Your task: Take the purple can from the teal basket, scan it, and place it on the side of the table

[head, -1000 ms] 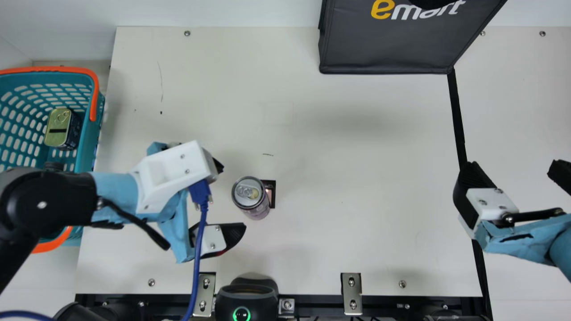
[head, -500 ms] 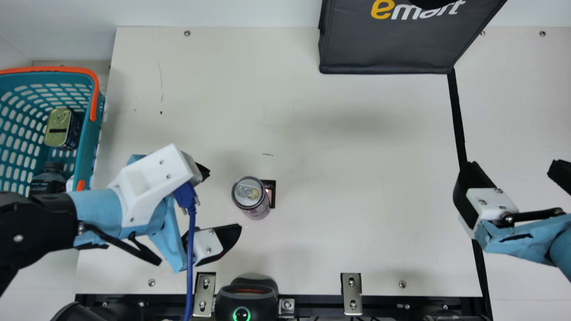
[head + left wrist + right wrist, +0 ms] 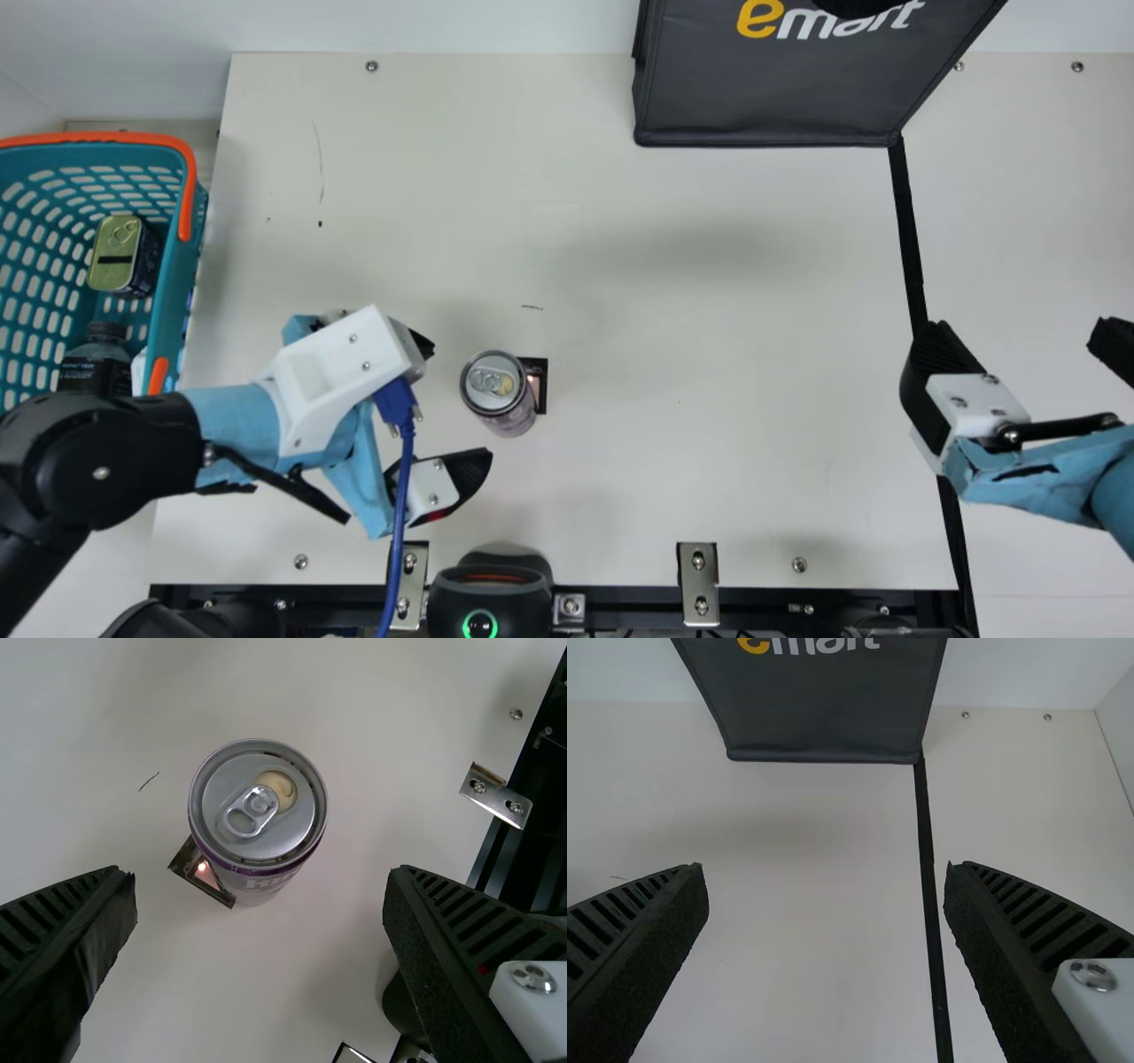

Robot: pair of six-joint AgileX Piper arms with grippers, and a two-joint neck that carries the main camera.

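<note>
"When the cream table (image 3: 709, 354) is logged first, what follows?"

"The dark bag (image 3: 762, 97), far side, right of centre. It bears yellow and white lettering, left untranscribed. Next, the teal basket (image 3: 174, 283), at the left."

"State of the grippers?"

"Left gripper (image 3: 459, 399): fingers spread wide, nothing held. Right gripper (image 3: 1021, 326), at the table's right: likewise wide and unladen."

"And the purple can (image 3: 499, 385)?"

"Upright on the table, near side, left of centre, just beyond the left gripper's fingertips."

"Handling?"

"If full, it is presumably fairly heavy and stiff; if empty, light and easily dented. Smooth metal may slip. Recommended hold: both sides of the body, at mid-height, with even, moderate pressure, clear of the pull tab (image 3: 251, 811)."

"Label?"

"Pale marks sit below a purple band (image 3: 257, 871). Wording: not recorded."
</note>
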